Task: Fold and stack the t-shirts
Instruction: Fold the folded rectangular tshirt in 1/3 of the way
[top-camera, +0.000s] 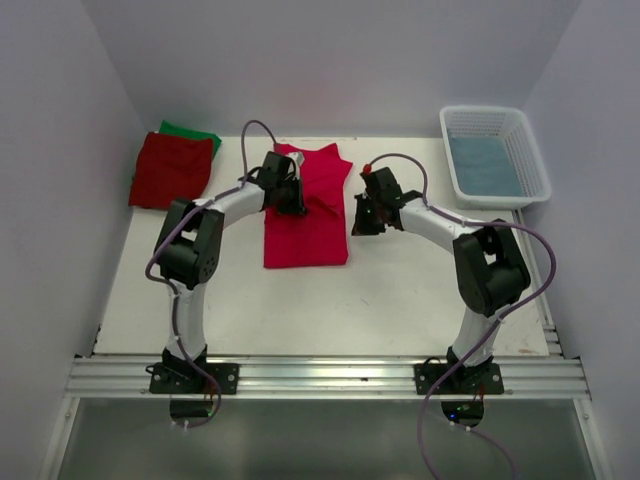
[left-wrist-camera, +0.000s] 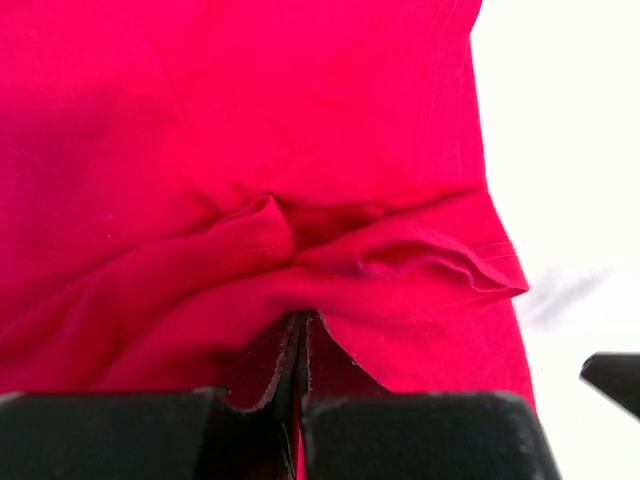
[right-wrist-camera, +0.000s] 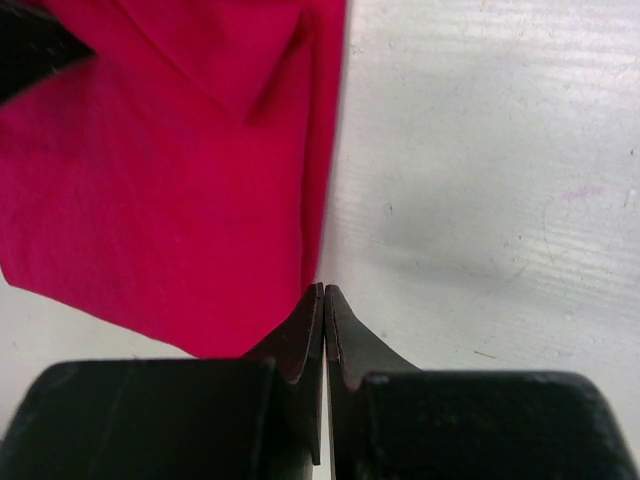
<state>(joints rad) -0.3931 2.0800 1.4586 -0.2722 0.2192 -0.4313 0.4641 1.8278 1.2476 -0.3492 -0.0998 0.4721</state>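
The crimson-pink t-shirt (top-camera: 305, 225) lies partly folded as a long strip in the middle of the table. My left gripper (top-camera: 293, 196) is shut and rests on its upper half. In the left wrist view its tips (left-wrist-camera: 300, 318) press into a bunched fold of the pink cloth (left-wrist-camera: 250, 150), and I see no cloth between the jaws. My right gripper (top-camera: 358, 222) is also shut. Its tips (right-wrist-camera: 324, 292) sit on the bare table, just off the shirt's right edge (right-wrist-camera: 170, 200). A darker red t-shirt (top-camera: 172, 170) lies folded at the back left, on top of a green t-shirt (top-camera: 196, 133).
A white latticed basket (top-camera: 530, 150) stands at the back right with a blue cloth (top-camera: 483, 165) inside. White walls close in the table at the back and both sides. Cables loop from both arms above the table.
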